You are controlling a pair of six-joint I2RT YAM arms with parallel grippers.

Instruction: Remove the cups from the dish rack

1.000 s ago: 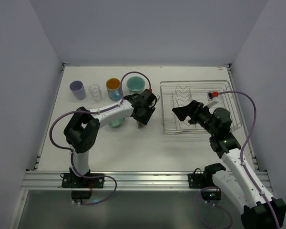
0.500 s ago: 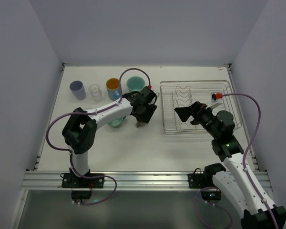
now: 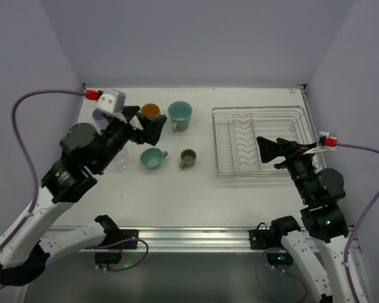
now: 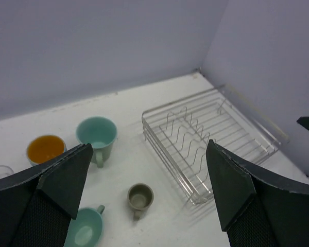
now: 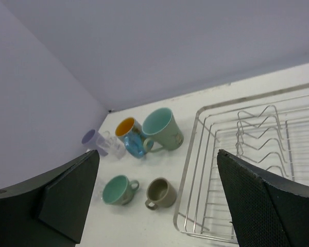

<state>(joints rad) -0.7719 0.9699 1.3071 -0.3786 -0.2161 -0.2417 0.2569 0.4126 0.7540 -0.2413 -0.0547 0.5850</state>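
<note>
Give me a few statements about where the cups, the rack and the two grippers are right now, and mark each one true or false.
1. The dish rack holds no cups. True.
2. The olive cup sits inside the rack. False: it stands on the table, left of the rack.
3. The left gripper grips the teal cup. False: it is open and empty, and the teal cup stands on the table.
4. The right gripper is open. True.
5. The orange-lined cup stands next to the pale green mug. True.
</note>
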